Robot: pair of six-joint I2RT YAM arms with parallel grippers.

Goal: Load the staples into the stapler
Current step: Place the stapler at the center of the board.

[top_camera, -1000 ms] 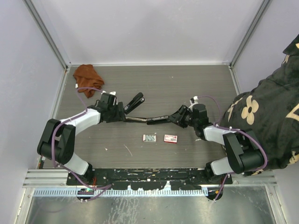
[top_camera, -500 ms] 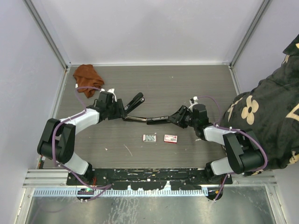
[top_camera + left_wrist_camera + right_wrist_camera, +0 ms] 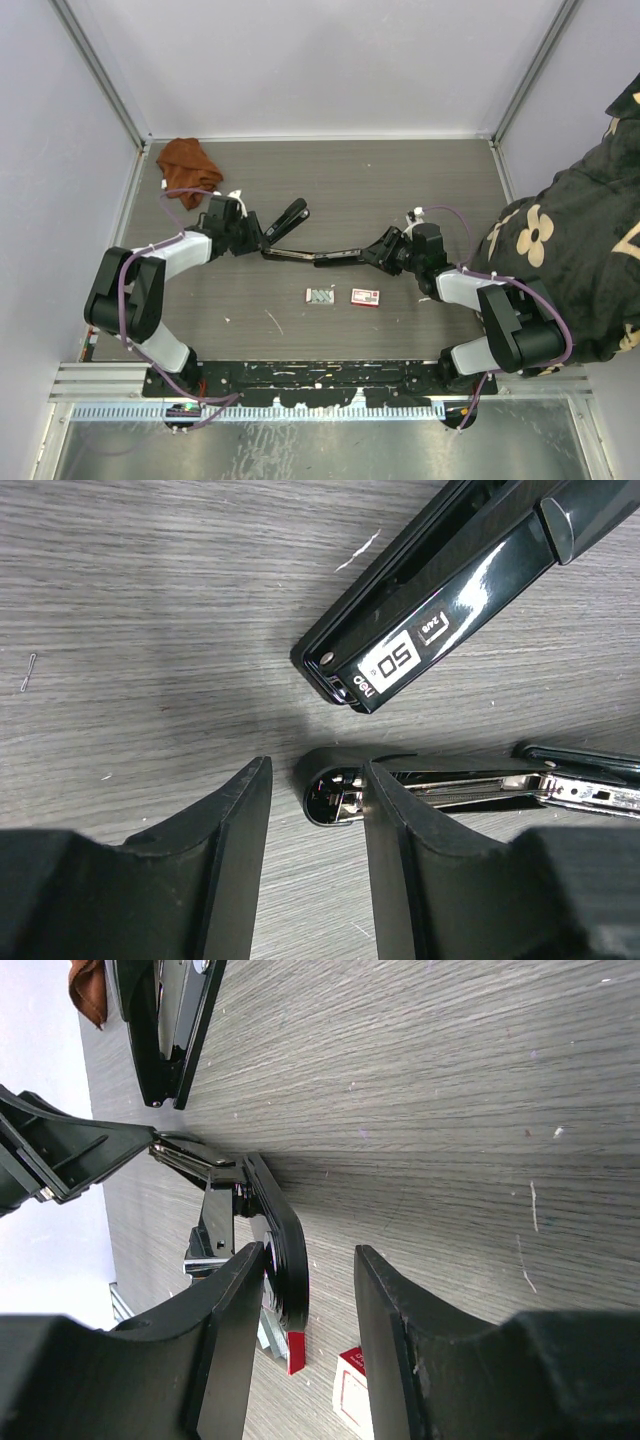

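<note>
A black stapler (image 3: 320, 255) lies swung open in a long line mid-table, its metal channel showing in the left wrist view (image 3: 470, 788). My left gripper (image 3: 254, 238) is open at its left end; the rounded end (image 3: 330, 792) sits just beyond the fingertips (image 3: 316, 770), by the right finger. My right gripper (image 3: 378, 250) is open around the other end; the curved black arm (image 3: 280, 1230) lies against one finger (image 3: 310, 1255). The staples in their grey tray (image 3: 319, 295) and the red-and-white box (image 3: 365, 297) (image 3: 350, 1395) lie nearer the front.
A second, closed black stapler (image 3: 288, 217) marked "50" (image 3: 440, 610) lies just behind the left gripper. A brown cloth (image 3: 187, 162) sits at the back left corner. A flower-patterned dark cloth hangs at the right edge.
My left gripper has drawn back a little to the upper left, so the open stapler's left end now shows. The right arm and the stapler have barely moved.
</note>
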